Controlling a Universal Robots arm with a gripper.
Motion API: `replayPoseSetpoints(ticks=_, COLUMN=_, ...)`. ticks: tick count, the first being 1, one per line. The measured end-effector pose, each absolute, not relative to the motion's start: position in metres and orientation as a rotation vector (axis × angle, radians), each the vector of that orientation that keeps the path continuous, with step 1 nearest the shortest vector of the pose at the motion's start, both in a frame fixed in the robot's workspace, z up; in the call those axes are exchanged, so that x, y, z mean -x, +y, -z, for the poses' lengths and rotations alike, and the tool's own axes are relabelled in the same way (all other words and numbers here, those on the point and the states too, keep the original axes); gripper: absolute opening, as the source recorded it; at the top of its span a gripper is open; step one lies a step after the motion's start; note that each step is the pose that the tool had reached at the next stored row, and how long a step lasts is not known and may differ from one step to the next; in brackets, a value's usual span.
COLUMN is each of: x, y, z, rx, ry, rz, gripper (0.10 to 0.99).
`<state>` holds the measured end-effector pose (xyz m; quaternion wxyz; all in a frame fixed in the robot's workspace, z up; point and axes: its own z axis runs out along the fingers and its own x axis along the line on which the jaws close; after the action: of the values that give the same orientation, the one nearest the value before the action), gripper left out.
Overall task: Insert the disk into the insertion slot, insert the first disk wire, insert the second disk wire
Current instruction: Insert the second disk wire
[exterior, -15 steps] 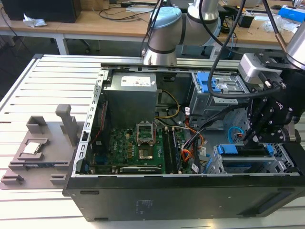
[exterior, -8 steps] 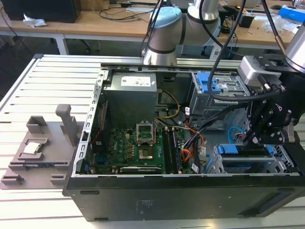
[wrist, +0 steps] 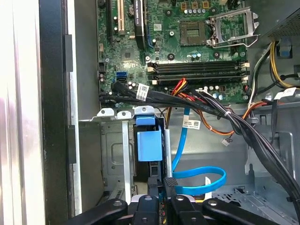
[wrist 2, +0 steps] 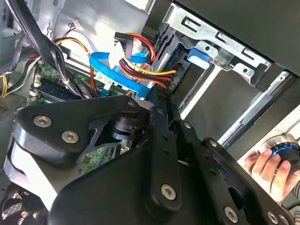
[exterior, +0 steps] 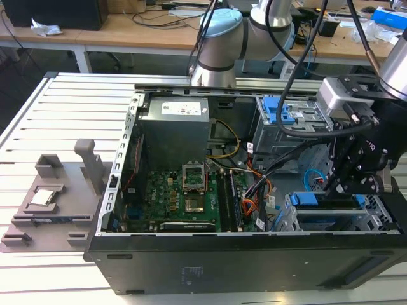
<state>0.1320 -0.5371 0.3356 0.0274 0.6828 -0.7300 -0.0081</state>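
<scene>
The disk sits inside the insertion slot (exterior: 331,222), the silver cage at the case's corner on the exterior view's right; its blue carrier (exterior: 306,199) (wrist: 149,145) (wrist 2: 200,56) shows at the cage mouth. My gripper (exterior: 337,184) (wrist: 163,185) hangs just above that cage, fingers close together on a small dark plug. The second disk wire (wrist: 201,182) (wrist 2: 105,65), a flat light-blue cable, loops from the motherboard to that plug. A red, yellow and orange wire bundle (wrist 2: 145,65), the first disk wire, ends in a dark plug at the disk's end.
A thick black cable bundle (wrist: 187,101) crosses between motherboard (exterior: 184,197) and cage. The taller cage with a blue latch (exterior: 275,109) stands behind. A grey fixture (exterior: 51,197) lies on the table at the exterior view's left. A person's hand (wrist 2: 265,166) rests on a knob outside the case.
</scene>
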Motion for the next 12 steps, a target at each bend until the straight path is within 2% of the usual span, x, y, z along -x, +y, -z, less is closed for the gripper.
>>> replayPoseSetpoints(ticks=7, x=-0.132, y=-0.537, z=-0.333, rx=-2.11, ry=-2.256, rz=0.028, gripper=0.173)
replayPoseSetpoints(ticks=8, x=-0.132, y=-0.537, z=-0.333, rx=-2.11, ry=-2.255, rz=0.027, gripper=0.235)
replayPoseSetpoints(ticks=9, x=-0.132, y=-0.537, z=-0.335, rx=-2.109, ry=-2.255, rz=0.026, gripper=0.235)
replayPoseSetpoints(ticks=12, x=-0.132, y=-0.535, z=-0.363, rx=-2.109, ry=-2.255, rz=0.026, gripper=0.235)
